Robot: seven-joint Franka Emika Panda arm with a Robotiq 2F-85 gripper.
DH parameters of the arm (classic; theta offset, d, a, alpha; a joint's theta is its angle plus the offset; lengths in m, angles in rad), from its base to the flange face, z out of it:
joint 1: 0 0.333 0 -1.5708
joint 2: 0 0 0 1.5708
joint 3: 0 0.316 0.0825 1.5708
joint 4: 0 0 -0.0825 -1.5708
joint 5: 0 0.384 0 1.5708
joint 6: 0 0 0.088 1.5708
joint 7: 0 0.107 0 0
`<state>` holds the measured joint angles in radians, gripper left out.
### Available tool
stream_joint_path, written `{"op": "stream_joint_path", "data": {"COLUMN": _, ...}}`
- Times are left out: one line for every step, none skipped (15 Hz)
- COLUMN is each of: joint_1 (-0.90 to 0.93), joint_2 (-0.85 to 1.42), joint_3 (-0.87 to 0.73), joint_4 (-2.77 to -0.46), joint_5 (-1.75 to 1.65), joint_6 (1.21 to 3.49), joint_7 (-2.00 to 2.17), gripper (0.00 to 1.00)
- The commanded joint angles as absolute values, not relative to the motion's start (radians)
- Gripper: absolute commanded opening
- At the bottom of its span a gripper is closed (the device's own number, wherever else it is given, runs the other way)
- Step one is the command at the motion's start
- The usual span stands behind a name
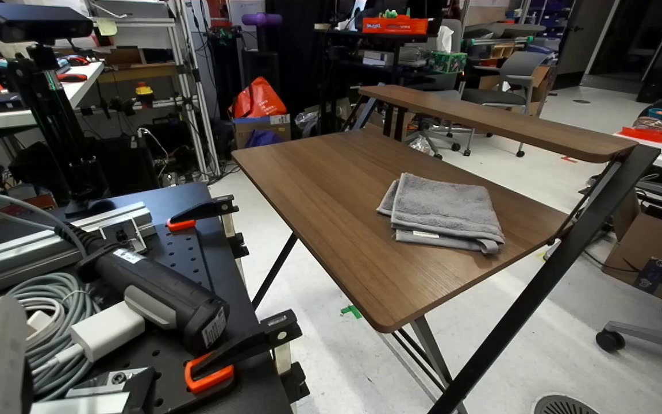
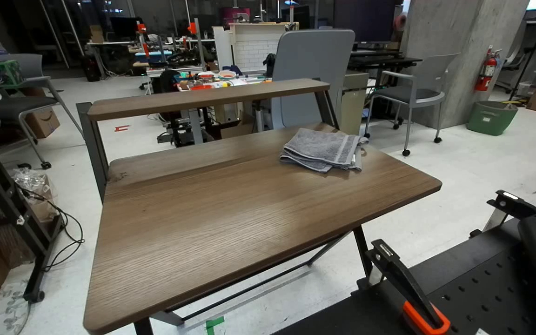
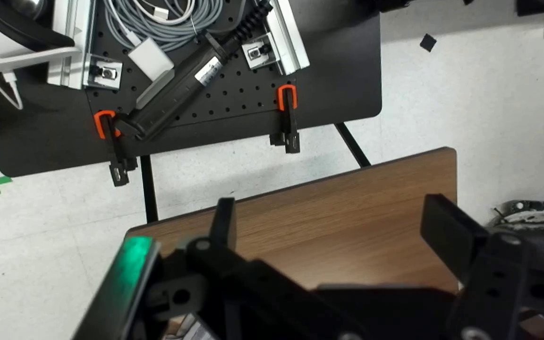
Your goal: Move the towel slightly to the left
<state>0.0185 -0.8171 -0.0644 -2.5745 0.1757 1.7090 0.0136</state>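
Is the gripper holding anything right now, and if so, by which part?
Nothing is held: the gripper stands open in the wrist view, and the towel lies folded on the table.

A grey towel (image 1: 446, 210) (folded, its edges layered) is lying on a brown desk (image 1: 319, 178) near a black bench (image 1: 224, 270).

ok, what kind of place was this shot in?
Probably a robotics lab or workshop, not a home. Giveaways: orange-and-black clamps gripping the edge of a black perforated bench top, metal rails on it, and a wheeled office chair in the background.
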Motion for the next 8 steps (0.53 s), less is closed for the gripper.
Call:
{"op": "stream_joint_path", "data": {"joint_1": -0.020, "joint_2": -0.737, "joint_3": -0.041, "joint_4": -2.576, "joint_5": 0.170, "joint_6": 1.860, "joint_7": 0.028, "gripper": 1.00}}
{"op": "stream_joint_path", "data": {"joint_1": -0.025, "joint_2": -0.710, "joint_3": -0.038, "joint_4": -2.576, "joint_5": 0.166, "joint_6": 1.915, "joint_7": 0.034, "gripper": 1.00}}
{"op": "stream_joint_path", "data": {"joint_1": -0.030, "joint_2": -0.668, "joint_3": -0.042, "joint_4": -2.572, "joint_5": 0.167, "joint_6": 1.971, "joint_7": 0.037, "gripper": 1.00}}
{"op": "stream_joint_path", "data": {"joint_1": -0.035, "joint_2": -0.626, "joint_3": -0.041, "joint_4": -2.568, "joint_5": 0.166, "joint_6": 2.037, "joint_7": 0.045, "gripper": 1.00}}
{"op": "stream_joint_path", "data": {"joint_1": -0.041, "joint_2": -0.577, "joint_3": -0.044, "joint_4": -2.559, "joint_5": 0.168, "joint_6": 2.102, "joint_7": 0.055, "gripper": 1.00}}
{"op": "stream_joint_path", "data": {"joint_1": -0.049, "joint_2": -0.518, "joint_3": -0.046, "joint_4": -2.545, "joint_5": 0.170, "joint_6": 2.174, "joint_7": 0.072, "gripper": 1.00}}
{"op": "stream_joint_path", "data": {"joint_1": -0.056, "joint_2": -0.459, "joint_3": -0.047, "joint_4": -2.527, "joint_5": 0.173, "joint_6": 2.230, "joint_7": 0.092, "gripper": 1.00}}
{"op": "stream_joint_path", "data": {"joint_1": -0.061, "joint_2": -0.406, "joint_3": -0.045, "joint_4": -2.510, "joint_5": 0.169, "joint_6": 2.281, "joint_7": 0.111, "gripper": 1.00}}
